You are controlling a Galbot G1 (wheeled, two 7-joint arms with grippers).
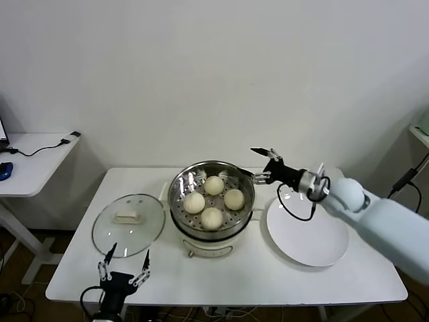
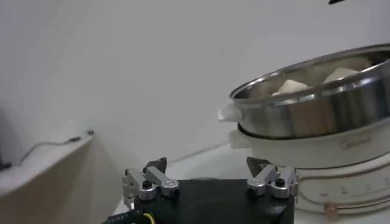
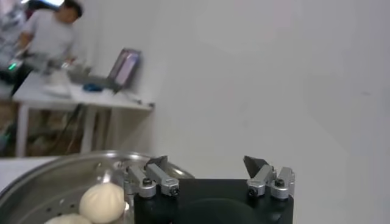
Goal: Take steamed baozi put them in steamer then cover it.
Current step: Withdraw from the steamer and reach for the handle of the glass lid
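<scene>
Quick count: 4 small round cream-white dough buns (image 1: 214, 200) w/ 1 big shiny steel steamer pot (image 1: 179, 209), 1 round clear glass lid w/ cream handle (image 1: 128, 224), 1 flat white plate (image 1: 307, 234), 1 white worktop (image 1: 268, 275), 2 tools: left (image 1: 125, 262), right (image 1: 263, 163).

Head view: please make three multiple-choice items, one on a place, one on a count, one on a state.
1. Where does the cover lie?
A. on the table, on the steamer's left
B. on the steamer
C. on the white plate

2. How many steamed baozi are in the steamer?
A. two
B. four
C. six

3. How is the right gripper?
A. shut on a bun
B. shut on the cover
C. open, holding nothing

Key: 1 A, it rests flat beside the pot; 2 B, four buns lie on the tray; 3 C, its fingers are spread at the rim.
</scene>
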